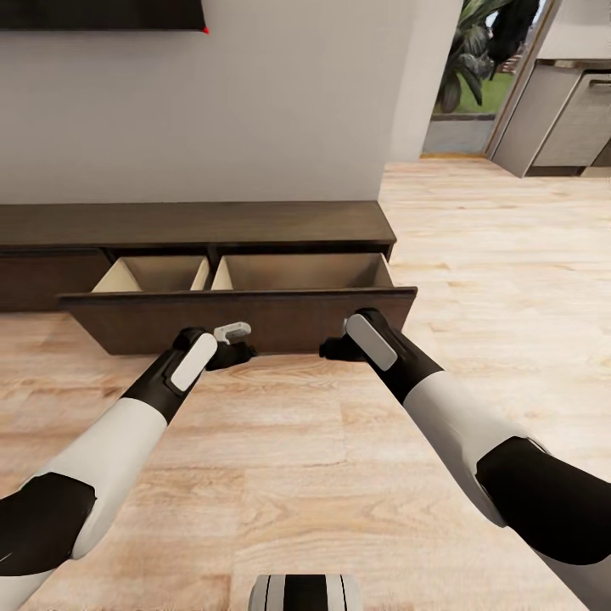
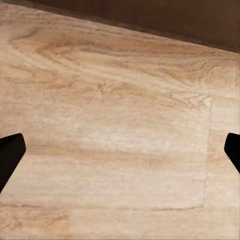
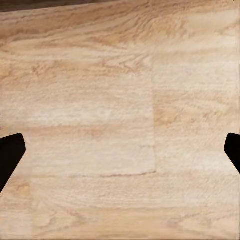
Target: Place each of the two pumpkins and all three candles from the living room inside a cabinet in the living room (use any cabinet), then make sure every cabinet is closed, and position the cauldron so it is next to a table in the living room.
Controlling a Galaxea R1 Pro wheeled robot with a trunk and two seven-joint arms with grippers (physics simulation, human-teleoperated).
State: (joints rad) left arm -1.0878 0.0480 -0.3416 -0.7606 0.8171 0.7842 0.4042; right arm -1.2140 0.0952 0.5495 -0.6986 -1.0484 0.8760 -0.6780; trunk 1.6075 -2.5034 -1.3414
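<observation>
Robot base [image 1: 305, 592] at bottom edge, then both arms reaching forward over light wood floor [image 1: 280, 475]. Left gripper [image 1: 233, 344] and right gripper [image 1: 333, 348] sit just at the drawer front, jaws spread wide per the wrist views, holding nothing; dark fingertips [image 2: 11, 155] at frame edges. Cabinet [image 1: 195, 222]: long, low, dark-brown, flat against grey wall [image 1: 212, 102]. Wide drawer [image 1: 246, 318] pulled out, handleless dark front, two pale beige compartments, contents not visible. Kitchen units [image 1: 564, 119] far right.
</observation>
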